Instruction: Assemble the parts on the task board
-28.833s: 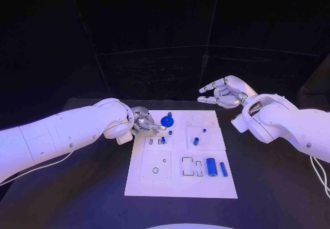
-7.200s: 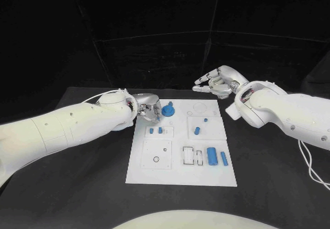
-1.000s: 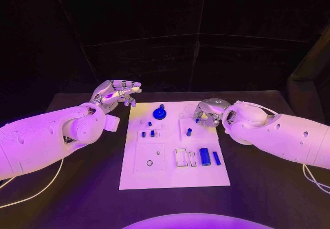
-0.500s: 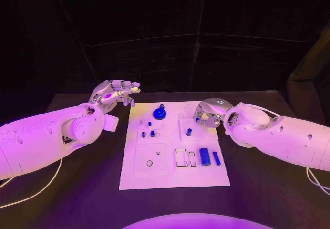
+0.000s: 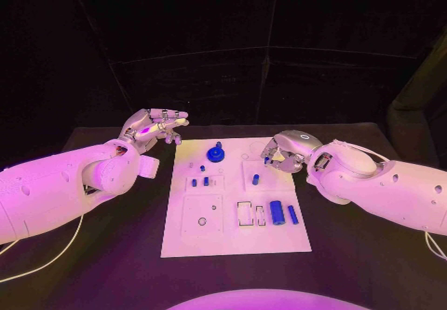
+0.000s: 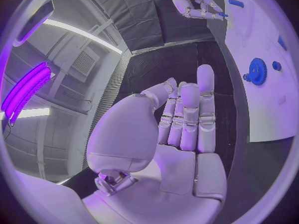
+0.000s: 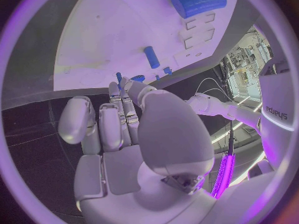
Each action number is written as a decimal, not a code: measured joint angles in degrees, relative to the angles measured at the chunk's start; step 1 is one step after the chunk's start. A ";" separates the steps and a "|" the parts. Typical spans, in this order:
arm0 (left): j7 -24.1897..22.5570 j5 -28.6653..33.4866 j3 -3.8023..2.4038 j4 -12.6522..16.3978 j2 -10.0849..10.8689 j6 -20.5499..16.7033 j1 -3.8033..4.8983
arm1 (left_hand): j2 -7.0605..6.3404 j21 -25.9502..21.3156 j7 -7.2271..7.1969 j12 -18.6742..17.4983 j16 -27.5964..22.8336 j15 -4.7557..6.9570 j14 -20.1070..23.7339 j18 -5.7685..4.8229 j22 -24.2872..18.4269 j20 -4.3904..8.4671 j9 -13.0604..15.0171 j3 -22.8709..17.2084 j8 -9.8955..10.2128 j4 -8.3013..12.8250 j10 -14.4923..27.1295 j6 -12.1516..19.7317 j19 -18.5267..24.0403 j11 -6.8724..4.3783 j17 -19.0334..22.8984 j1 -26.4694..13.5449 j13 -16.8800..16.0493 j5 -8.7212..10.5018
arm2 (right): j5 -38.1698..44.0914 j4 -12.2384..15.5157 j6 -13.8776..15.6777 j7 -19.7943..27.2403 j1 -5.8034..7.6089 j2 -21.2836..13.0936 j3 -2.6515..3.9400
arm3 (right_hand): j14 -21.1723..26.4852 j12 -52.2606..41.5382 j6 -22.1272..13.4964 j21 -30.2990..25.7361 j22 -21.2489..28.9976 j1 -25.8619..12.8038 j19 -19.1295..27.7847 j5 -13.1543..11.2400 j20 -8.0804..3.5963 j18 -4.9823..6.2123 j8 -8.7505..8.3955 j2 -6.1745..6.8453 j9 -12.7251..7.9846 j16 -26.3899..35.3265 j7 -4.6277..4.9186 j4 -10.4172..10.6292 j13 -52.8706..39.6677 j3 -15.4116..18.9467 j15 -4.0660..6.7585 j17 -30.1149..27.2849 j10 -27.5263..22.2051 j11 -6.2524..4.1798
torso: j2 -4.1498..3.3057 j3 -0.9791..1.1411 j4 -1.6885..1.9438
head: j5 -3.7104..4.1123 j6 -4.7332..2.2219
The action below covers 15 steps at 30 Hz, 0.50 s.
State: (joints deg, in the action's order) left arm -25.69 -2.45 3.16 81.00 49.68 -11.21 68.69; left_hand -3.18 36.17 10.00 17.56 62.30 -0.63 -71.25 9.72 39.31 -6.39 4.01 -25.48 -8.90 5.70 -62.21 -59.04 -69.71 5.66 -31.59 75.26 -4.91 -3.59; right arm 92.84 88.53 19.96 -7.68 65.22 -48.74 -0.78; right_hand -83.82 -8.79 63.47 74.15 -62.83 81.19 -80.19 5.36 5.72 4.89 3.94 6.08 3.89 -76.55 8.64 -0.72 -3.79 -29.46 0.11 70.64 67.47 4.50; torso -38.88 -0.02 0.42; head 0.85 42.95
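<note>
The right hand (image 5: pixel 284 150) hangs over the far right part of the task board (image 5: pixel 233 239), its fingers (image 5: pixel 272 155) curled downward and drawn close together. A small blue peg (image 7: pixel 119 77) shows at the fingertips in the right wrist view, but whether the fingers actually pinch it cannot be told. Just nearer the robot than this hand, a short blue cylinder (image 5: pixel 256 179) stands on the board.

The left hand (image 5: pixel 154 125) is raised beyond the board's far left corner, clear of it, over the dark worktop (image 5: pixel 112 258). Its fingers (image 6: pixel 187 114) are stretched out side by side, slightly bent, and hold nothing.

The white task board lies in the middle of the worktop, long side running away from the robot. A blue gear (image 5: pixel 216 154) with a knob sits at its far middle — between the two hands. Below the gear, two small blue pins (image 5: pixel 200 182) stand in a panel on the left half. Toward the near right, a large blue cylinder (image 5: pixel 276 208) and a thinner blue bar (image 5: pixel 293 214) lie side by side, next to rectangular cut-outs (image 5: pixel 250 214).
</note>
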 measured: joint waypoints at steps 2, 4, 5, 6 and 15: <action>0.00 0.00 0.00 0.00 0.00 0.00 0.00 | 0.00 0.00 -0.09 0.00 0.00 0.00 0.00 0.00 0.00 0.00 0.00 0.00 0.00 0.00 0.08 0.09 0.00 0.08 0.00 0.00 0.00 0.00 | -0.46 1.53 0.47 0.09 0.03 -0.44 0.02 | 0.00 0.00 0.00 0.00 -0.04 0.00 0.00 0.33 0.00 0.00 0.00 0.00 0.00 0.00 0.00 -0.16 0.01 -0.43 0.00 0.00 0.00 0.00 | 0.01 0.00 -0.03 | -0.13 0.00; 0.00 0.01 0.00 0.00 -0.04 -0.01 0.00 | 0.00 0.00 -0.09 0.00 0.00 0.00 0.00 0.00 0.00 0.00 0.00 0.00 0.00 0.00 0.08 0.09 0.00 0.08 0.00 0.00 0.00 0.00 | -1.05 3.43 1.04 0.30 0.05 -0.68 0.03 | 0.00 0.00 0.00 0.00 -0.08 -0.11 0.00 0.46 0.00 0.00 0.00 0.11 0.00 0.00 0.00 -0.32 0.00 -0.65 0.00 0.03 0.00 0.00 | 0.02 0.00 -0.03 | -0.19 -0.04; 0.00 0.01 0.00 -0.01 -0.07 -0.01 0.00 | 0.00 0.00 -0.09 0.00 0.00 0.00 0.00 0.00 0.00 0.00 0.00 0.00 0.00 0.00 0.08 0.09 0.00 0.08 0.00 0.00 0.00 0.00 | -1.32 4.22 1.27 0.43 0.05 -0.68 0.04 | 0.00 0.00 0.00 0.00 -0.12 -0.23 0.00 0.66 0.00 0.00 0.00 0.23 0.00 0.00 0.00 -0.47 0.00 -0.79 0.00 0.05 0.00 0.00 | 0.02 0.00 -0.03 | -0.26 -0.05; 0.00 0.01 0.00 -0.01 -0.09 -0.02 0.00 | 0.00 0.00 -0.09 0.00 0.00 0.00 0.00 -0.01 0.00 0.00 0.00 0.00 0.00 0.00 0.08 0.09 0.00 0.08 0.00 0.00 0.00 0.00 | -1.57 4.97 1.49 0.56 0.06 -0.64 0.04 | 0.00 0.00 0.00 0.00 -0.13 -0.23 0.00 0.66 0.00 0.00 0.00 0.23 0.00 0.00 0.00 -0.47 0.00 -0.79 0.00 0.05 0.00 0.00 | 0.03 -0.01 -0.03 | -0.32 -0.06; 0.01 0.02 0.00 0.02 -0.66 -0.03 0.00 | 0.00 0.00 -0.09 -0.01 0.00 0.00 0.00 -0.01 0.01 0.00 0.01 0.00 0.00 0.00 0.08 0.09 0.00 0.08 0.05 0.00 0.01 0.00 | -3.87 9.00 2.64 2.43 0.07 3.18 0.05 | 0.00 0.25 0.00 0.03 -0.15 -0.24 -0.20 1.01 -0.20 0.00 0.00 0.25 -0.01 0.00 0.00 -0.70 0.01 -1.32 0.00 0.19 0.00 0.00 | 0.07 -0.07 0.09 | -1.39 0.29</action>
State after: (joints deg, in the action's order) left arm -25.68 -2.43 3.16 81.02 49.02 -11.24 68.69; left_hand -3.18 36.17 9.91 17.55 62.30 -0.63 -71.25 9.72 39.31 -6.38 4.02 -25.48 -8.90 5.70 -62.13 -58.95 -69.72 5.74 -31.54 75.26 -4.91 -3.59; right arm 88.97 97.53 22.60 -5.25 65.29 -45.55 -0.73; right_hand -83.83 -8.53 63.47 74.18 -62.98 80.95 -80.39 6.37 5.52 4.89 3.94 6.33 3.88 -76.55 8.64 -1.42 -3.78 -30.78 0.11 70.83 67.47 4.50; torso -38.80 -0.09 0.51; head -0.54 43.24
